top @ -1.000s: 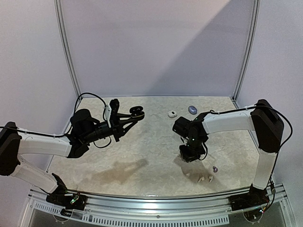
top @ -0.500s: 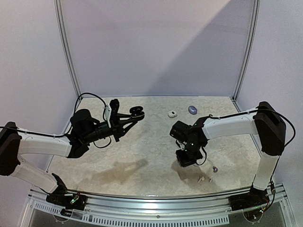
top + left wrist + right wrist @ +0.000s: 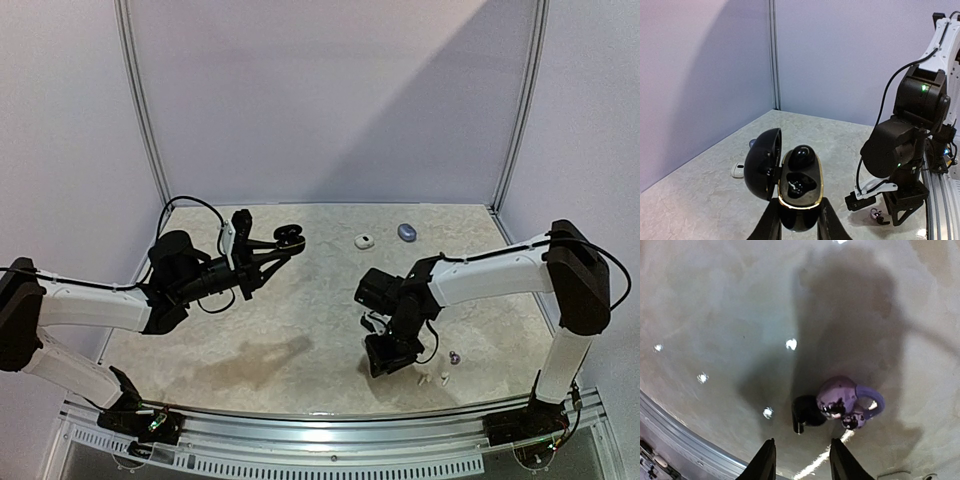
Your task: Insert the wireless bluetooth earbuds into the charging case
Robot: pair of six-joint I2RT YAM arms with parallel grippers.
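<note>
The right arm has swung back toward the near edge of the table (image 3: 300, 300), and the right gripper (image 3: 383, 362) now hangs low over the marbled top, its fingers spread with nothing between them. In the right wrist view a loose black earbud (image 3: 807, 411) lies on the table just ahead of the gap between those fingers, with a purple earbud (image 3: 840, 396) just beside it on the right. The left gripper (image 3: 799, 204) has not shifted: held high over the left side, it is clamped on the open black charging case (image 3: 799, 187), with a seated earbud (image 3: 802, 156) in the case's upper well.
</note>
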